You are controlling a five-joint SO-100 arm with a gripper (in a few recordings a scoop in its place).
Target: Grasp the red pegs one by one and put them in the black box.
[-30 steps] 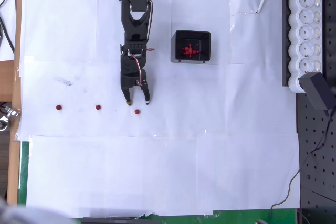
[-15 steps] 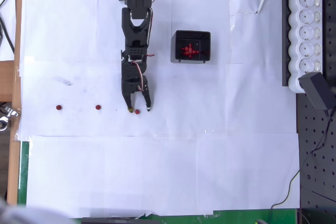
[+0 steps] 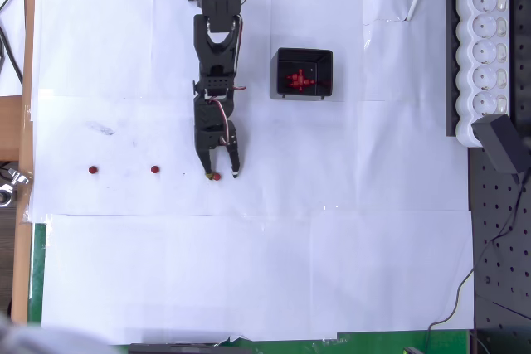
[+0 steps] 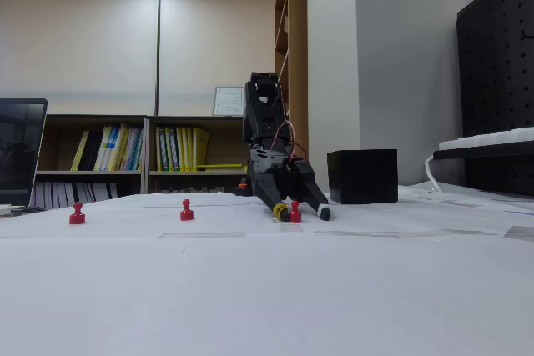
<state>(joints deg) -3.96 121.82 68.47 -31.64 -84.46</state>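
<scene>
My black gripper (image 3: 221,175) (image 4: 302,213) is down at the white paper with its jaws open around one red peg (image 3: 216,176) (image 4: 294,212), which stands between the fingertips. Two more red pegs stand to the left in the overhead view, one (image 3: 155,169) (image 4: 187,210) nearer and one (image 3: 92,169) (image 4: 77,213) farther out. The black box (image 3: 304,73) (image 4: 362,176) sits to the right of the arm and holds several red pegs (image 3: 299,80).
A white power strip (image 3: 484,35) on a black rail lies along the right edge with a black plug (image 3: 502,143) below it. The table's left edge (image 3: 28,89) is wood. White paper (image 3: 249,271) covers the table.
The gripper has moved down the overhead picture toward the peg and its jaws now straddle it; the jaws have narrowed slightly. The other pegs and the box have stayed put.
</scene>
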